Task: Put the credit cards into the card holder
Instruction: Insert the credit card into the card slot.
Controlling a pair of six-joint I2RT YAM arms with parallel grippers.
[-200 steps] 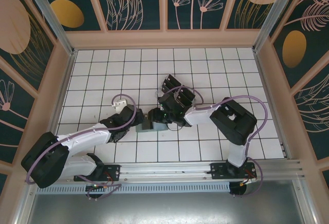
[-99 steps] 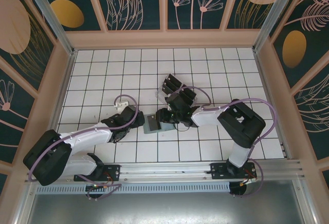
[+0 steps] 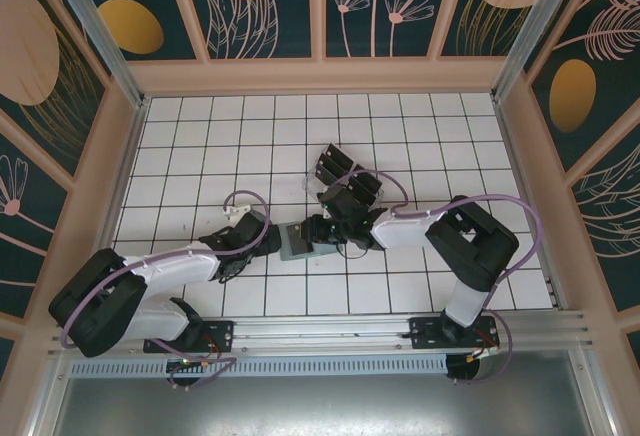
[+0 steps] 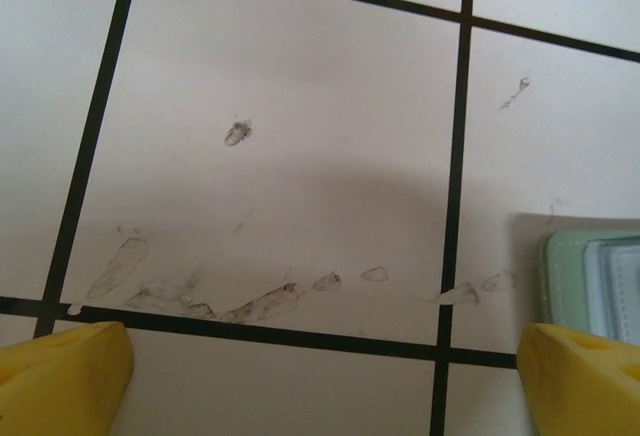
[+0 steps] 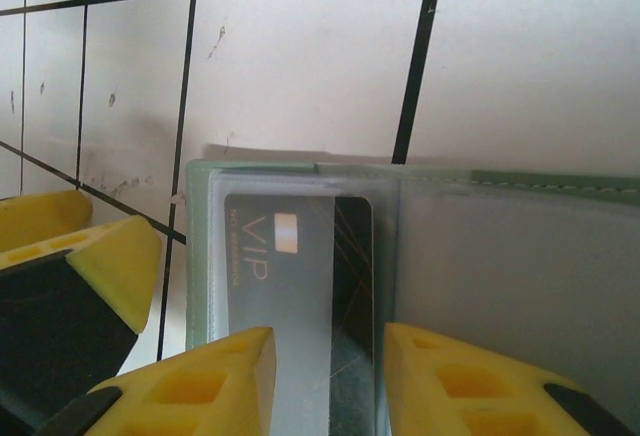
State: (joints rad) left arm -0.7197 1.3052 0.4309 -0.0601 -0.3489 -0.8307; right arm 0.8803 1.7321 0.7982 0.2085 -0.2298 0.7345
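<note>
The pale green card holder (image 3: 296, 243) lies open on the white tiles between my two grippers. In the right wrist view a black credit card (image 5: 300, 276) marked VIP sits partly under the clear sleeve of the card holder (image 5: 500, 256). My right gripper (image 5: 328, 341) hangs low over the card's near end, jaws a little apart, not pinching it. My left gripper (image 4: 330, 376) is wide open over bare tile, with the holder's corner (image 4: 595, 276) by its right finger. Its yellow fingers (image 5: 110, 266) show at the holder's left edge.
More black cards (image 3: 332, 163) stand in a clear rack just behind the right wrist. Wooden walls (image 3: 130, 116) ring the tiled floor. A metal rail (image 3: 330, 331) with both arm bases runs along the near edge.
The right gripper has shifted slightly to the right, still over the holder, and its jaws have narrowed a little. The left gripper has come down a little.
</note>
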